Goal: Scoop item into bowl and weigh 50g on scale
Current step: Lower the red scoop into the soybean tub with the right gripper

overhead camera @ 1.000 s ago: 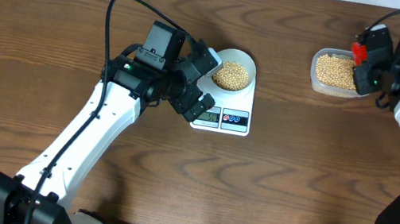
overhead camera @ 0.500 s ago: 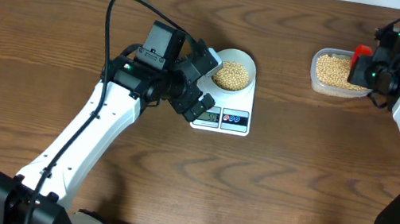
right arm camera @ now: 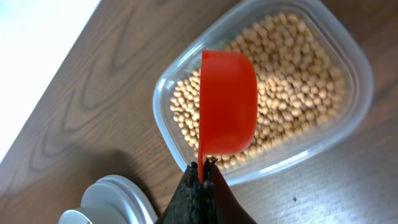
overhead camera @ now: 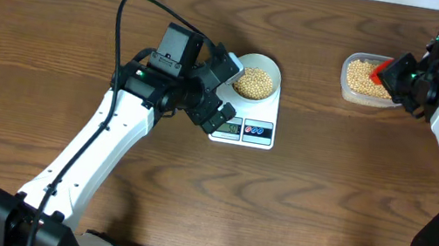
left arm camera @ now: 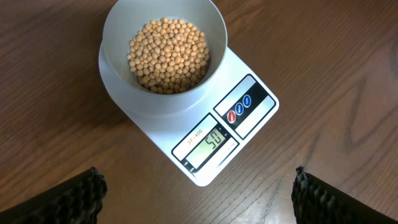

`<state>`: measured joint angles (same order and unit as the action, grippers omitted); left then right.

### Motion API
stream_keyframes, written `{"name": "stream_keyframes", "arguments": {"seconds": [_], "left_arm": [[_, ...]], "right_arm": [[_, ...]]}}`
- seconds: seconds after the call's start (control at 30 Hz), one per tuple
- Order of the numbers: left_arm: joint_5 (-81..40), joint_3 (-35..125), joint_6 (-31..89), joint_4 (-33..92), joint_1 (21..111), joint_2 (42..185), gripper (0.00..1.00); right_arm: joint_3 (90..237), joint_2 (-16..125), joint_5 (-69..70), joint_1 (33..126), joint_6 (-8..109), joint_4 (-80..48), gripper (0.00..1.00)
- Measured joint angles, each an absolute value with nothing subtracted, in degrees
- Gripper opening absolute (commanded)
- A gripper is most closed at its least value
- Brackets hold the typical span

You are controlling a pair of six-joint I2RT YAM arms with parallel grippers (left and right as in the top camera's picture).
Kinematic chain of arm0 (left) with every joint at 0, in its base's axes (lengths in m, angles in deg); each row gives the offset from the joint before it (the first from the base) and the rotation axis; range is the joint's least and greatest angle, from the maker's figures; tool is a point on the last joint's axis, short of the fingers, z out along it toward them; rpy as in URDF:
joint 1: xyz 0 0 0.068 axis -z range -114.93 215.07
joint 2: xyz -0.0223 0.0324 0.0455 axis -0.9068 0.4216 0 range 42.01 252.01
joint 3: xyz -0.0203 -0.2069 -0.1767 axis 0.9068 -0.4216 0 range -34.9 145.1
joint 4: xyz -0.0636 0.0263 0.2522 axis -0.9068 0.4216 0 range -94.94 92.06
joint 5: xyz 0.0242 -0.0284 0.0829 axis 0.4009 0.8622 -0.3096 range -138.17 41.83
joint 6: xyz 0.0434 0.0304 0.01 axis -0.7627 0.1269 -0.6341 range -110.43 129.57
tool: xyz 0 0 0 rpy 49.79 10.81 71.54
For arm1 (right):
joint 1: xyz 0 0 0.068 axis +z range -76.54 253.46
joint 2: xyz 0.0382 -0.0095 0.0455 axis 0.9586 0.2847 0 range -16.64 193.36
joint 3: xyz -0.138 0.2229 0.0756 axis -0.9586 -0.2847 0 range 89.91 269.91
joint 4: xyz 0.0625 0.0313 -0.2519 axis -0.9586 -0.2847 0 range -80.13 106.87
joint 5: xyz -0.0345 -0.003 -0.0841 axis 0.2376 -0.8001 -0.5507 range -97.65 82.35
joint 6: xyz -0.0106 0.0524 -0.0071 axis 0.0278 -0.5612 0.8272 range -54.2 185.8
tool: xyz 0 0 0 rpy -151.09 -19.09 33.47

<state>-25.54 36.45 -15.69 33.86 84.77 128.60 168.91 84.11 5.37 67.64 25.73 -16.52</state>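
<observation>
Firstly, bowl (left arm camera: 117,38) of beans (left arm camera: 168,55) sat on scale (left arm camera: 245,127), left gripper (left arm camera: 199,198) by it gaping, empty; right gripper (right arm camera: 202,173), well apart from scale, pinched red scoop (right arm camera: 227,102).

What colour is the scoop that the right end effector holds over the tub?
The scoop is orange-red; the right wrist view shows it best.

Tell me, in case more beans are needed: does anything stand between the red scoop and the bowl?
Nothing visible: only bare table lies between red scoop and bowl; the left gripper is beyond the bowl.
</observation>
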Motion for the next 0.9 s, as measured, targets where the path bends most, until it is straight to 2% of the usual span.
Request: {"name": "stream_keyframes", "arguments": {"seconds": [0.27,0.57,0.77,0.9], "left_arm": [[-25.5,36.5,-15.7,33.9,84.8,128.6,0.98],[-25.5,36.5,-15.7,33.9,84.8,128.6,0.98],[-25.5,36.5,-15.7,33.8,84.8,128.6,0.98],[-25.5,36.5,-15.7,33.9,84.8,128.6,0.98]], "right_arm": [[163.3,84.1,4.1,69.5,18.8,-11.2,0.02],[158.4,84.1,4.0,70.0,16.8,-4.8,0.02],[158.3,84.1,4.4,70.0,17.1,-5.0,0.17],[158.3,84.1,4.4,70.0,18.4,-5.1,0.38]]}}
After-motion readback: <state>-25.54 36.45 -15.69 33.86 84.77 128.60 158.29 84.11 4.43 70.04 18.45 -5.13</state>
